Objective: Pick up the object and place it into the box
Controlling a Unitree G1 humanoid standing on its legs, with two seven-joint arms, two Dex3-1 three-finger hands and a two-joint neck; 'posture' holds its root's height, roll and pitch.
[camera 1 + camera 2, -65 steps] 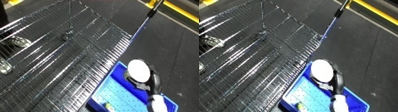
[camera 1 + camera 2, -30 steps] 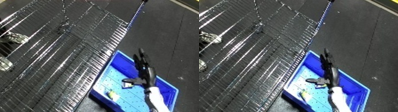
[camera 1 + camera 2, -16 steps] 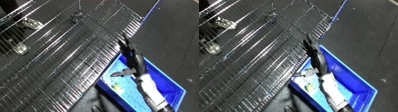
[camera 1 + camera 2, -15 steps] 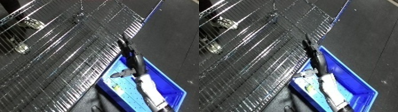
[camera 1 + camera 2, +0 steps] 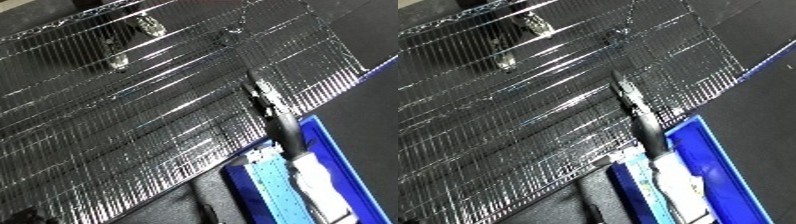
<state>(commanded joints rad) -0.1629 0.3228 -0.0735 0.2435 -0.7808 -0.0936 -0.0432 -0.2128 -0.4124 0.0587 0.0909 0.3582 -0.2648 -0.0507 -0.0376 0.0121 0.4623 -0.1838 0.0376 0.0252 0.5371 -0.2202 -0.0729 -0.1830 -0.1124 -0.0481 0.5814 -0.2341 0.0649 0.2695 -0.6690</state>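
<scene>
My right hand (image 5: 269, 104) is black and stretches up and to the left from the blue bin (image 5: 711, 162), fingers straight and open, over the near edge of a wire-mesh table (image 5: 133, 125). It holds nothing. Its white forearm (image 5: 308, 172) lies across the bin. A person's two shoes show far off through the mesh: one (image 5: 147, 25) at the top, another (image 5: 118, 62) below it, and there is a small dark object (image 5: 233, 35) beyond the fingertips. What the dark object is cannot be made out. The left hand shows in part at the bottom left corner.
A light blue ribbed pad (image 5: 271, 186) lies inside the bin, to the left of the forearm. Dark floor (image 5: 771, 95) lies to the right of the table and bin. The mesh table's edge (image 5: 342, 82) runs diagonally just above the bin.
The camera has swung, shifting the whole picture. My right hand has reached from above the bin's inside out past its far rim and over the mesh, fingers straight.
</scene>
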